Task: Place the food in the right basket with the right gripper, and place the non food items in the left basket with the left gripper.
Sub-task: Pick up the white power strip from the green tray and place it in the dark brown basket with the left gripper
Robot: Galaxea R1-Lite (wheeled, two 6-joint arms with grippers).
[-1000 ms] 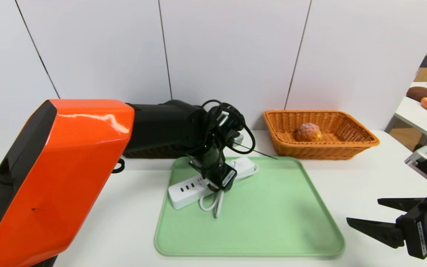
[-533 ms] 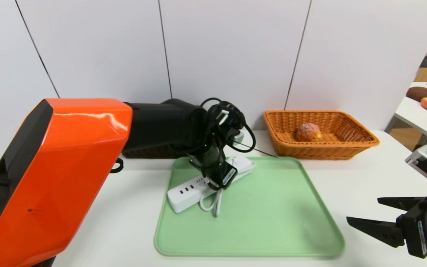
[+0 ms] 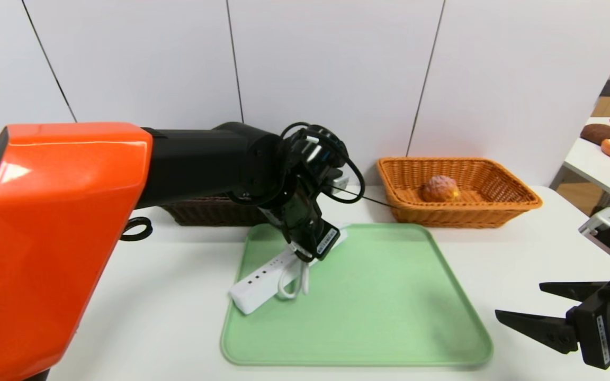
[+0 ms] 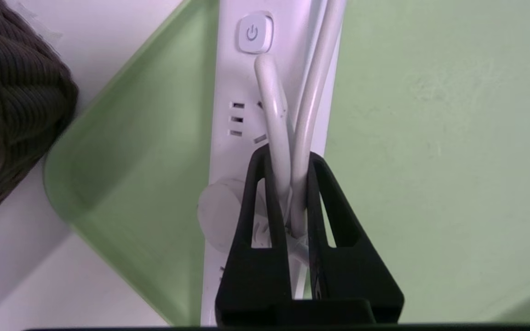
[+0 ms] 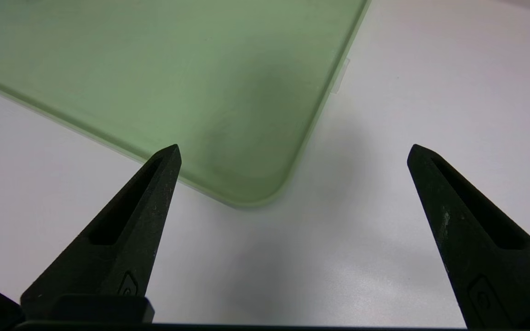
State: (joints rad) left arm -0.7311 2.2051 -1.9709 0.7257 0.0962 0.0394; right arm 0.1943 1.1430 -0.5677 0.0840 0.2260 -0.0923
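Left Gripper Is Pinching White Cord Above Green Tray

The left gripper is pinching the white cord between its fingers, directly over the power strip. The strip is lying at a slant across the left part of the green tray, with one end reaching the tray's left rim and the other pointing toward the back. A loop of the cord is hanging beside the strip in the head view, and in the left wrist view two strands are running together along the strip, near its power button. A round white piece is showing next to one finger.

The left arm, with its orange cover, is stretching in from the left and partly hiding the dark basket, which is standing behind the tray on the left. How much the basket is holding, the arm is keeping out of sight.

The bun is sitting inside the orange basket, behind the tray on the right, against the white wall.

The right gripper is waiting over the white table, just beyond the tray's right side, its fingers spreading wide and holding nothing.
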